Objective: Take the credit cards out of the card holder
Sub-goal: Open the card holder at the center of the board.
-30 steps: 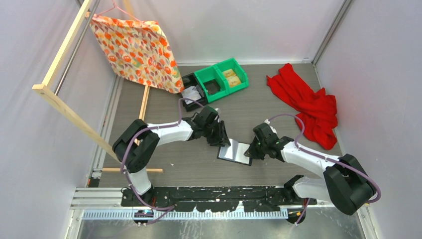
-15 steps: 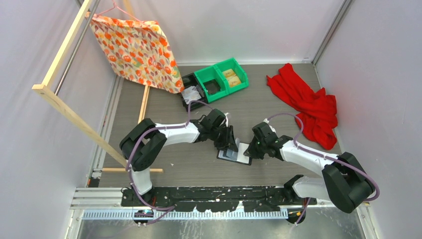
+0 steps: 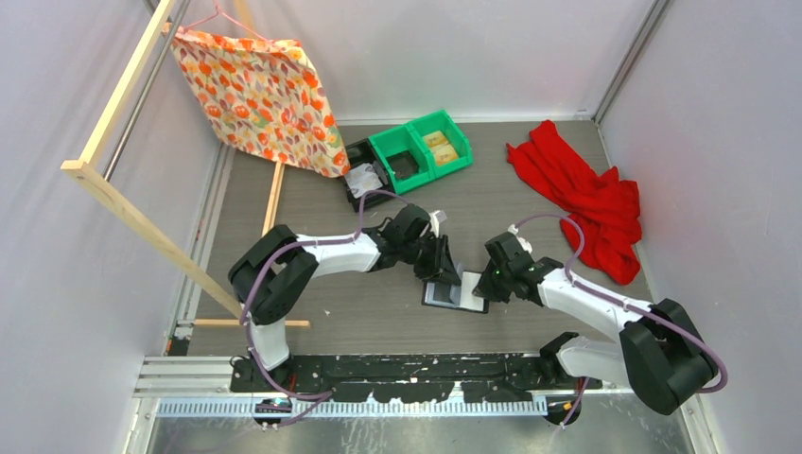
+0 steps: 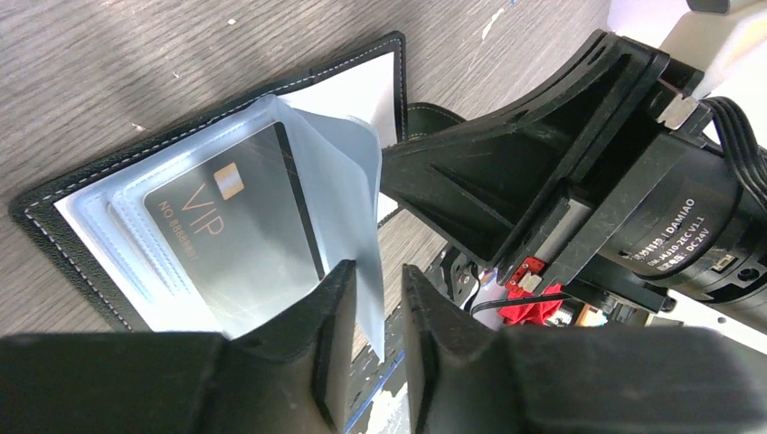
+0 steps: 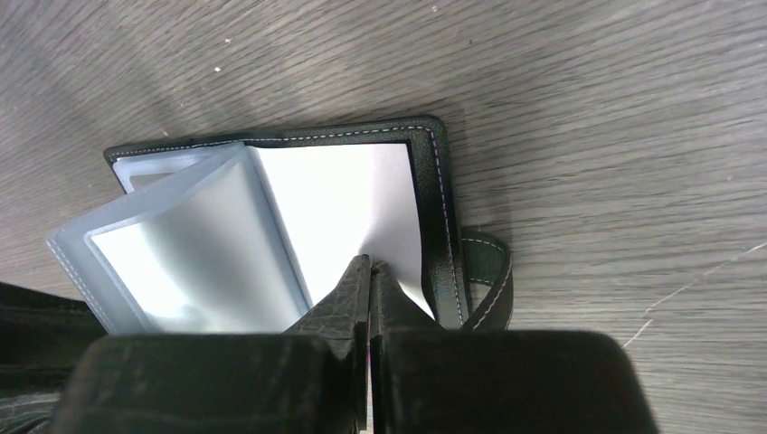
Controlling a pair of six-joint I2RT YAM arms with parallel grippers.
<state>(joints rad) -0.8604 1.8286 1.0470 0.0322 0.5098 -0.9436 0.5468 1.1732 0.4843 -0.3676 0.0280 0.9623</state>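
- Jaws of the left gripper (image 4: 378, 289) stand a narrow slot apart. The loose edge of a clear plastic sleeve (image 4: 348, 194) hangs in that slot, and a sliver of gap shows beside the film, so it is not clamped.
- Jaws of the right gripper (image 5: 369, 271) are clenched tip to tip with nothing between them. The tips rest on the white panel (image 5: 344, 199) in the half of the wallet nearer the right arm.
- Between the two grippers the wallet (image 3: 452, 293) lies open and flat on the table (image 3: 359, 312). It sits about mid-width and toward the near edge, where a black rail (image 3: 407, 367) carries both arm bases.
- One card (image 4: 235, 240) sits inside a sleeve on the wallet's other half. It is dark and glossy, with a gold chip and "VIP" printed on it.
- The table is grey board with a fine wood grain, and bare surface lies around the wallet on every side.
- The wallet is black and leather-like, with pale stitching along its rim. A short snap tab (image 5: 493, 267) curls out from its edge, and the sleeves are milky and shiny.
- Farther back stand two joined green bins (image 3: 423, 151), with a black bin (image 3: 362, 180) touching their left side.
- A crumpled red cloth (image 3: 586, 203) lies at the back right, close by the wall.
- At the back left a wooden frame (image 3: 128, 213) runs along the table's side, and an orange-flowered cloth (image 3: 260, 90) hangs from it.
- Plain pale walls (image 3: 473, 47) close in the table on the left, back and right.
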